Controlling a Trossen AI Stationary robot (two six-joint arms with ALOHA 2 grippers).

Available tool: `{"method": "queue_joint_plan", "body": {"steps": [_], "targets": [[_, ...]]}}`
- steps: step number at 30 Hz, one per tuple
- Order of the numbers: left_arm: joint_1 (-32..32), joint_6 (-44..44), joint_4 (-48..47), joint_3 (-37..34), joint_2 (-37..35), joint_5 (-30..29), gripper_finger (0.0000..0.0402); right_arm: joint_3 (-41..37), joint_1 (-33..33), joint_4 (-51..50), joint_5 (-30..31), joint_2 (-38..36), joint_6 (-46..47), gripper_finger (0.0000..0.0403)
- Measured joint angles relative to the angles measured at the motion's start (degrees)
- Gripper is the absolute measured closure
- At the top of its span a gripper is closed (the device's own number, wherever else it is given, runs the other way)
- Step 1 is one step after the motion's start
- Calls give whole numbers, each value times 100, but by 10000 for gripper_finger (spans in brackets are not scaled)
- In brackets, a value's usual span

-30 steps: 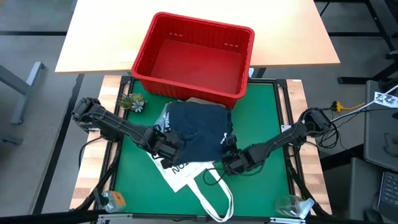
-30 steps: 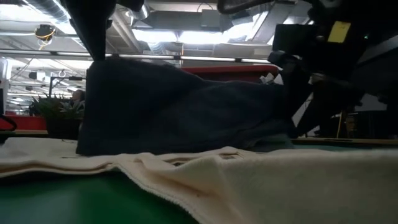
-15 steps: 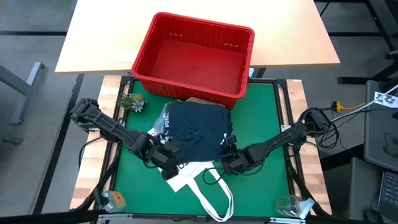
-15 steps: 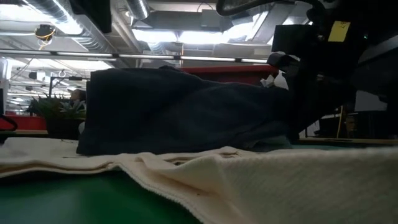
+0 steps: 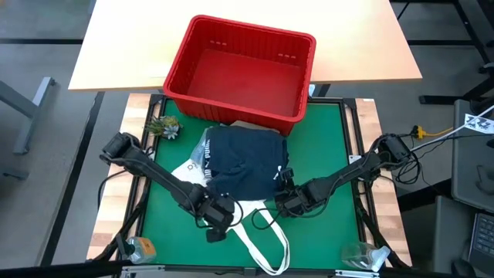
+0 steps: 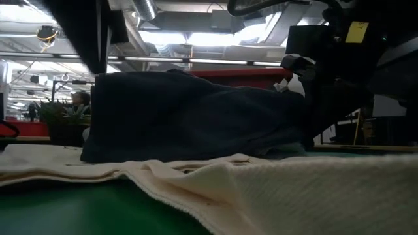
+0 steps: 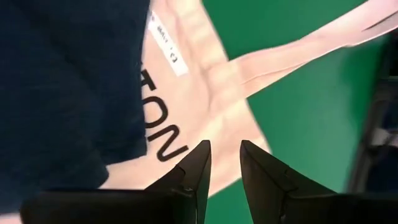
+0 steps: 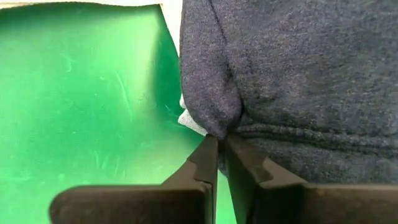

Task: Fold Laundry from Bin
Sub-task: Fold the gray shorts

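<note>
The dark navy shorts (image 5: 243, 166) lie spread on the green mat, just in front of the red bin (image 5: 251, 31). Their near part rests on the white tote bag (image 5: 245, 210). My right gripper (image 5: 279, 202) is shut on the shorts' near right corner. My left gripper (image 5: 218, 222) hovers over the tote's near left part. In the left wrist view its fingers stand a little apart (image 7: 225, 155), with the tote's cloth (image 7: 205, 93) showing in the gap and nothing between them. My right gripper pinches a bunched fold (image 8: 219, 127) at the edge of the shorts (image 8: 298, 74) between its two fingertips, at the near right corner. The fingers come slanting down from the table's right near side. The shorts stay lying on the tote and the mat.
A small plant (image 5: 164, 126) stands at the mat's far left. Clear plastic objects sit at the near left corner (image 5: 139, 249) and the near right corner (image 5: 363, 253). The bin stands empty on the edge of a light wooden table (image 5: 363, 46). The tote's handles (image 5: 266, 245) trail toward the near edge.
My left gripper has moved from the shorts' left side toward the table's near edge and a little right, and it has sunk over the tote. The shorts' left part, raised a second ago, has dropped back down. My right arm has kept still.
</note>
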Motion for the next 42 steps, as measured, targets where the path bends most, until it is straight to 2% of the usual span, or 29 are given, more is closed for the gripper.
{"method": "queue_joint_plan", "body": {"steps": [11, 16, 25, 42], "targets": [[363, 126, -346, 0, 847, -115, 235, 0, 2, 15, -150, 0, 1, 378], [503, 128, -424, -2, 1098, -278, 223, 0, 2, 17, -195, 0, 11, 377], [654, 128, -487, -2, 1358, -326, 243, 0, 2, 16, -195, 0, 17, 377], [912, 126, -728, -2, 1355, -597, 315, 0, 2, 17, -197, 0, 17, 377]]}}
